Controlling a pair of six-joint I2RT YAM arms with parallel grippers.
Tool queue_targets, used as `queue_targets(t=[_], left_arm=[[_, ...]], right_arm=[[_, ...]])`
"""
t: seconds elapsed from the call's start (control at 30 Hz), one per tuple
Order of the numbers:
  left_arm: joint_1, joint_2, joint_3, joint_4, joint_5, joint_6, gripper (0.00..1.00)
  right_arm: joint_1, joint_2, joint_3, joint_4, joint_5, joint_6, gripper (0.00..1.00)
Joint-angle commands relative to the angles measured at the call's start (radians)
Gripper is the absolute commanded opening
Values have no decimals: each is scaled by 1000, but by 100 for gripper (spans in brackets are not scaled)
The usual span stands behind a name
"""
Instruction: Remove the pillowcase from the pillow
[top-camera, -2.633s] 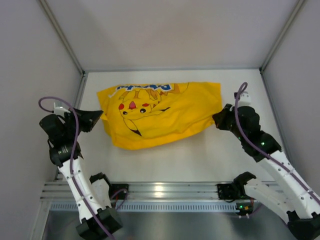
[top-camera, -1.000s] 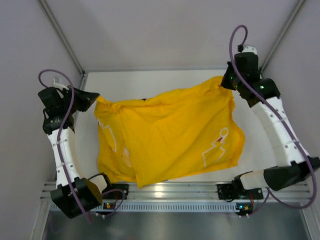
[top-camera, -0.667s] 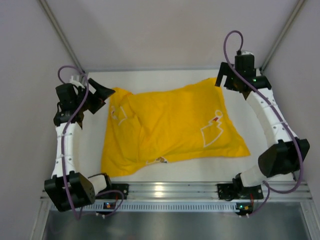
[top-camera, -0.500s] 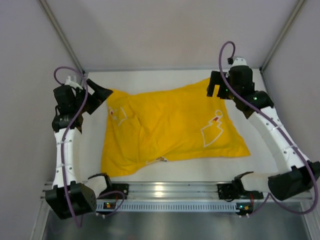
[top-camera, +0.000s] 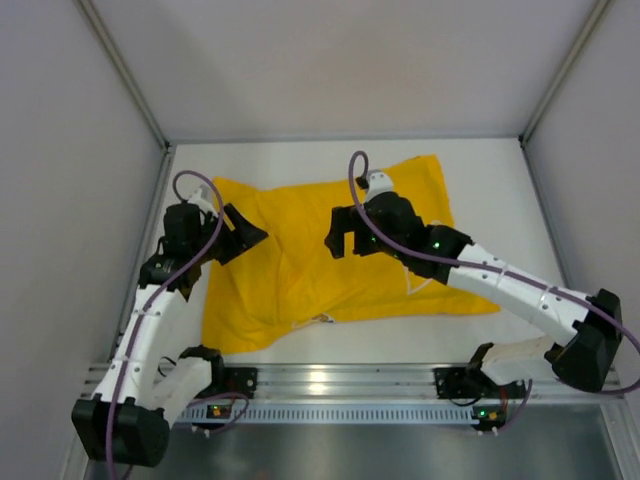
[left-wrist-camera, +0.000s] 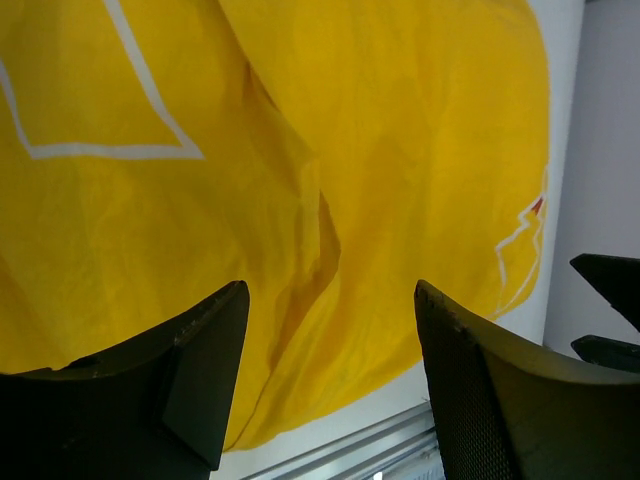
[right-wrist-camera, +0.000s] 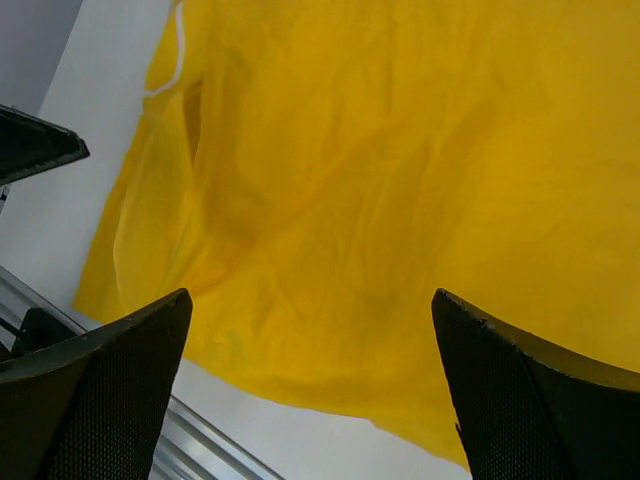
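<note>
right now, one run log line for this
pillowcase: spread on table | left gripper: open, above it | right gripper: open, above it | pillow: not visible

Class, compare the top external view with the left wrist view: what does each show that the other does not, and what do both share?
Top external only: the pillowcase has its far edge in view, with bare table beyond it, and the left arm shows its white links. Left wrist only: a large white-lined shape on the cloth, unseen from above. Both: the yellow pillowcase, the open left gripper, and the metal rail.
</note>
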Motion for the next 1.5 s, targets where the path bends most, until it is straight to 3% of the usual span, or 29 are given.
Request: queue_targets(t=[0.0, 0.47, 0.83, 1.2, 1.33, 1.47], left_arm=[[-76, -5, -17, -29, -136, -18, 71], [-93, 65, -26, -37, -203, -5, 70], [-126, 120, -11, -32, -226, -4, 70], [-128, 208, 9, 2, -265, 28, 60], [-128, 179, 6, 16, -246, 24, 67], [-129, 127, -6, 20, -246, 22, 79]], right_arm=[[46, 50, 34, 96, 40, 89, 99], [155, 145, 17, 114, 47, 161, 100], [194, 277, 133, 114, 20, 179, 100], [203, 317, 170, 114, 12, 190, 100], [204, 317, 167, 116, 9, 190, 99], [204, 312, 163, 114, 20, 188, 99]])
